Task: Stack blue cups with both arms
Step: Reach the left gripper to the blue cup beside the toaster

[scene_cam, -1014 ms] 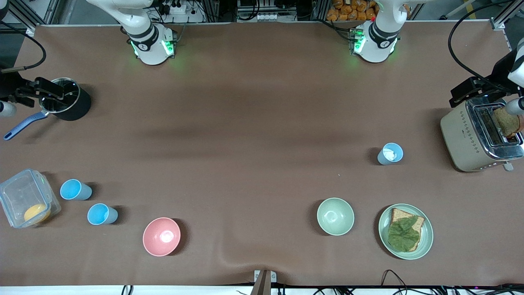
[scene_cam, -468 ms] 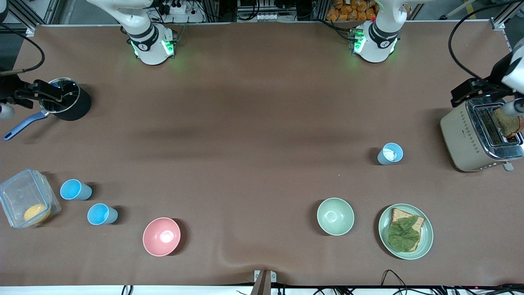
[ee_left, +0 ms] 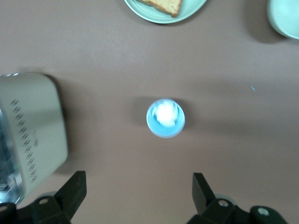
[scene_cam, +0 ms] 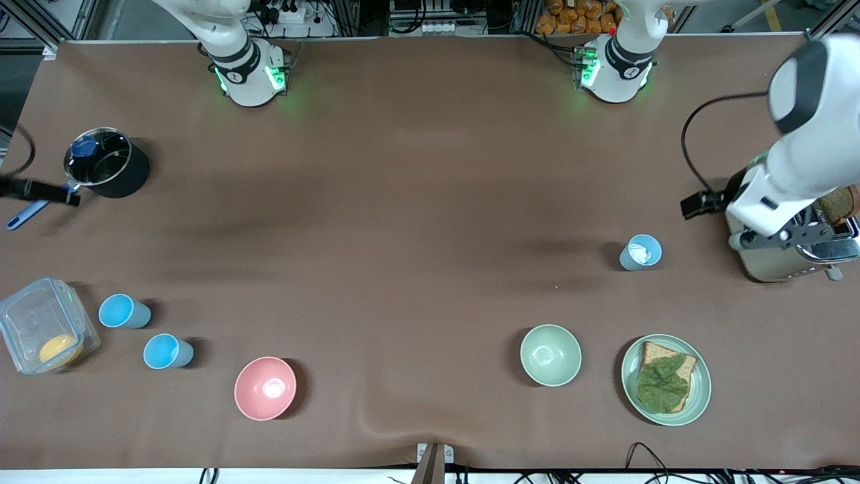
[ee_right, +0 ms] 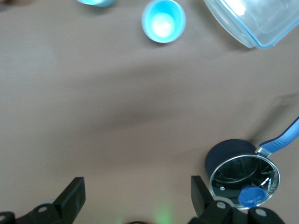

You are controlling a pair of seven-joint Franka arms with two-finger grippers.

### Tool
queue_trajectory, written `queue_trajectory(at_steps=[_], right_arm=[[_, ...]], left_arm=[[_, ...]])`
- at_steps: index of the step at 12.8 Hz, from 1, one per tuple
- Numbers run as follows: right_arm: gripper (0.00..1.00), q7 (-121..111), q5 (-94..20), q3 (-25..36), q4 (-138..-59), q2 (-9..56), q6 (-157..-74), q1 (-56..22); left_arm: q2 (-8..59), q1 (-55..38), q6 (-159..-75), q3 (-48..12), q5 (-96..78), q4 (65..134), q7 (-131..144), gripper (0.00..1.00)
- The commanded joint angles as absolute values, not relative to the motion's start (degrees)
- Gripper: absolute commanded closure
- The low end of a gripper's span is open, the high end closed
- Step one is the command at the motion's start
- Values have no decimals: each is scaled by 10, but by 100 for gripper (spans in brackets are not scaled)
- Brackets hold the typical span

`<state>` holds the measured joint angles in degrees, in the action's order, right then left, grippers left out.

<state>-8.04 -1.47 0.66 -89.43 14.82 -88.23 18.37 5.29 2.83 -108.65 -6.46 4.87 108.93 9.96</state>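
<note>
Nearest the front camera, toward the right arm's end of the table [scene_cam: 416, 269], we find two empty blue cups upright and just apart: one cup [scene_cam: 166, 351] beside the pink bowl [scene_cam: 265, 388], the other cup [scene_cam: 123, 311] a little farther from the camera, next to the clear container [scene_cam: 41, 324] with something orange in it. The right wrist view shows that second cup [ee_right: 163, 20] from above, mouth up, so its long axis is vertical.

Farther back, toward the left arm's end, the third blue cup [scene_cam: 641, 252] stands alone and upright with something white inside. The pale-green bowl [scene_cam: 550, 354] and the plate [scene_cam: 665, 379] of bread and leaf lie nearer the camera than it does.

Over the toaster [scene_cam: 783, 259] the left tool [ee_left: 135, 198] hangs released, fingers wide. In its wrist view the lone cup [ee_left: 165, 117] lies straight ahead of the gap, centred between the fingers, with the toaster [ee_left: 30, 133] close on one flank. We judge a short advance and descent would straddle the cup.

At the table's edge beside the black pot [scene_cam: 107, 163], the right tool [ee_right: 135, 196] is also spread and empty. The pair of cups lies well apart from it, toward the front camera.

So each arm has its own cup side: the left is far closer to its cup, and the right must travel farther.
</note>
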Motion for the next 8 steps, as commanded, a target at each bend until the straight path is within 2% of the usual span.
queue_trajectory(at_steps=[1,3,7,8], right_arm=[[0,-83,24,-2,-830,260,-915,212],[0,-83,34,-2,-830,299,-994,214],[0,-83,29,-3,-824,339,-1029,206],[0,-83,27,-4,-824,345,-1054,206]], left_arm=[[58,60,-1253,-69,59,1229,85,0],[83,73,-1329,-69,59,1273,85,0],[129,69,-1353,-70,58,1268,85,0],[142,69,-1360,-70,58,1268,85,9]])
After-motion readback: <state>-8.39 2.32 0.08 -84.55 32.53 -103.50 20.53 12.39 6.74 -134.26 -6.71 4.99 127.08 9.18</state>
